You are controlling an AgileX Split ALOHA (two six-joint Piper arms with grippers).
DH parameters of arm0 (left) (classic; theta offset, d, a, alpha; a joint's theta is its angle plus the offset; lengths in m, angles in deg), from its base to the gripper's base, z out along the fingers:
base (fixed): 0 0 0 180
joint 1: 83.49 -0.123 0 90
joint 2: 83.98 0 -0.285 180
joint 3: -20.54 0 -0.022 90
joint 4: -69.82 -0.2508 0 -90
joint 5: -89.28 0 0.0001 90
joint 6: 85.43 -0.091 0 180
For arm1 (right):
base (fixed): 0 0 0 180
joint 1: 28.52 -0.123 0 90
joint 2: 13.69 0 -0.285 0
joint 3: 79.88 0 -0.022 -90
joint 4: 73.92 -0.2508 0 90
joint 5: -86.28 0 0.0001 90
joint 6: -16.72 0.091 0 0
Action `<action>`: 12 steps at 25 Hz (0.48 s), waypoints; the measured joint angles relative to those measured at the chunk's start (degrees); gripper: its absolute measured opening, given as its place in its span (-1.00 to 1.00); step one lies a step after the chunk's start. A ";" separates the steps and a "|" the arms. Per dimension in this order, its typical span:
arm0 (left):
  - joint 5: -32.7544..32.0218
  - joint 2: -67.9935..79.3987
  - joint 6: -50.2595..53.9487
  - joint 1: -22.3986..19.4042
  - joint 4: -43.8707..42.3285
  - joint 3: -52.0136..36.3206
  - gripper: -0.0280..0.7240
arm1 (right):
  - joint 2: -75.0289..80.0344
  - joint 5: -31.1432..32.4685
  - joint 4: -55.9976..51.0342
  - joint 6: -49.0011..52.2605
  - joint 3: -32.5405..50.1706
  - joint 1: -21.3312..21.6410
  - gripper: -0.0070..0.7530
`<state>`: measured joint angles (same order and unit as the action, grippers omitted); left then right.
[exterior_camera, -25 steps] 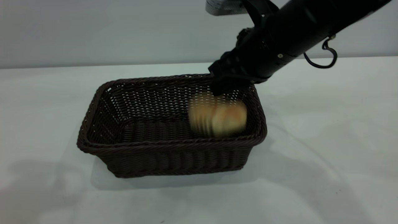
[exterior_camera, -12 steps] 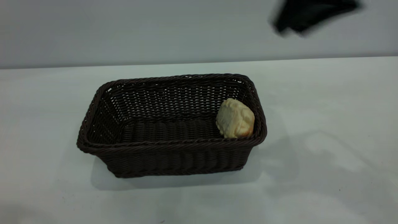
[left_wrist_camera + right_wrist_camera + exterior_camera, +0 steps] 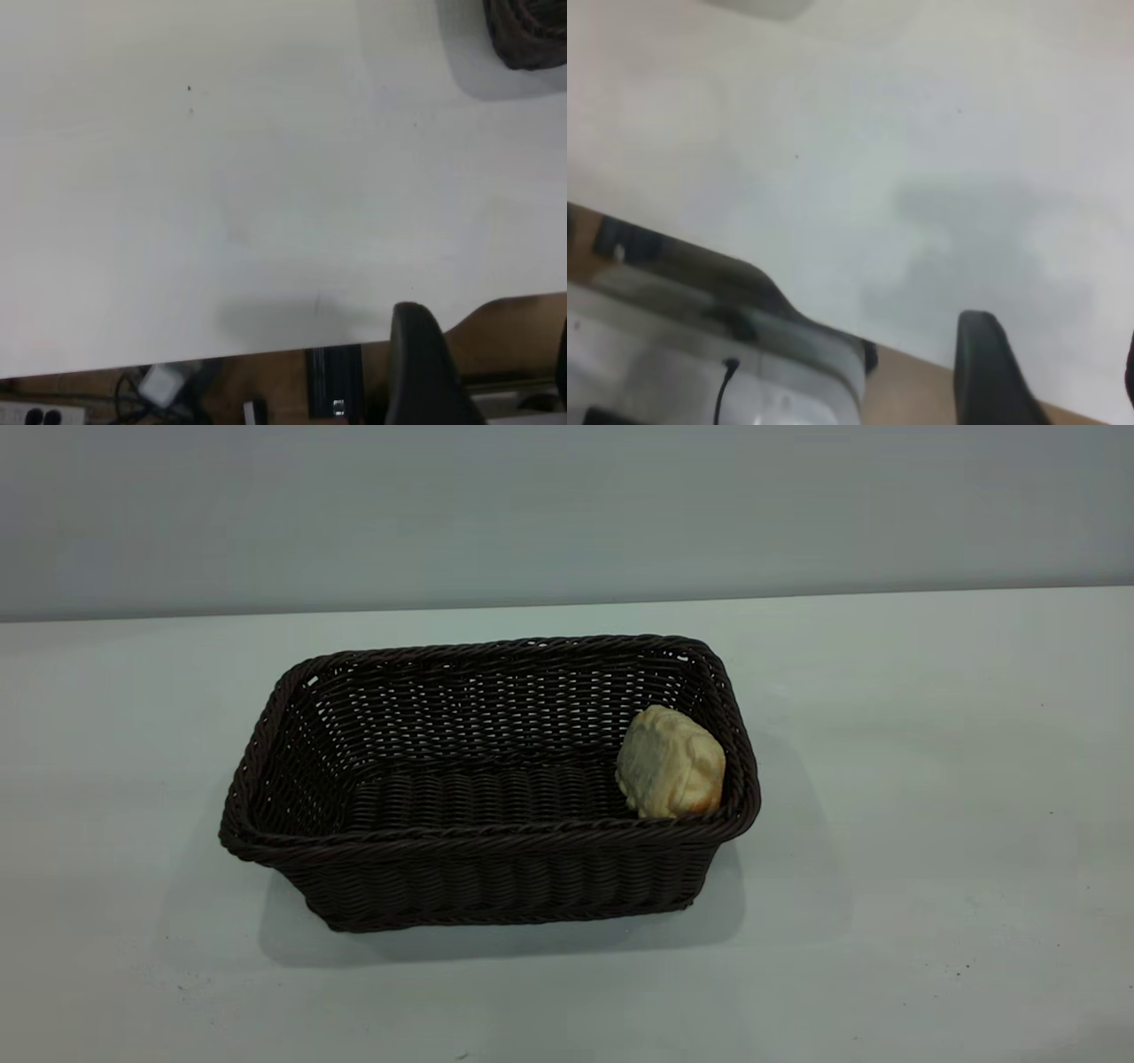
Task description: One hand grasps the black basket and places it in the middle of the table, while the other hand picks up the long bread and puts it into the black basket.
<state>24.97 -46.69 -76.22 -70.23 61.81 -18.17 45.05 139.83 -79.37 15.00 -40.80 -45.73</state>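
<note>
One black basket (image 3: 487, 834) mid-worktop (image 3: 930, 779), one long bread (image 3: 671, 762) inside.
Bread lies at the basket's right end, against the wall. Open worktop on all sides of the basket. My left end effector (image 3: 487, 341) and right end effector (image 3: 1050, 345) each sit over a worktop edge, fingers apart, holding nothing.

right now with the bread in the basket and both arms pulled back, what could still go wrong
The small pale crinkled bread roll sits propped against the right end wall of the dark woven wicker basket, not flat on the floor, so a bump might tip it over. The basket also lies slightly left of the white table's centre, so the placement could be judged off.
</note>
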 joint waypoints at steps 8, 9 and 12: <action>0.58 -11.75 -0.15 0.00 2.15 -8.44 0.23 | -25.71 1.73 0.16 0.19 9.80 0.00 -0.03; 0.58 -13.10 -0.43 0.00 3.17 -8.66 0.23 | -27.98 1.73 0.16 0.19 9.88 0.00 -0.03; -0.17 -16.76 -1.75 0.00 5.75 -8.95 0.23 | -32.51 2.73 0.16 0.19 9.88 0.00 -0.03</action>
<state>24.80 -63.44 -77.97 -70.23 67.56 -27.13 12.54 142.56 -79.21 15.19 -30.92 -45.73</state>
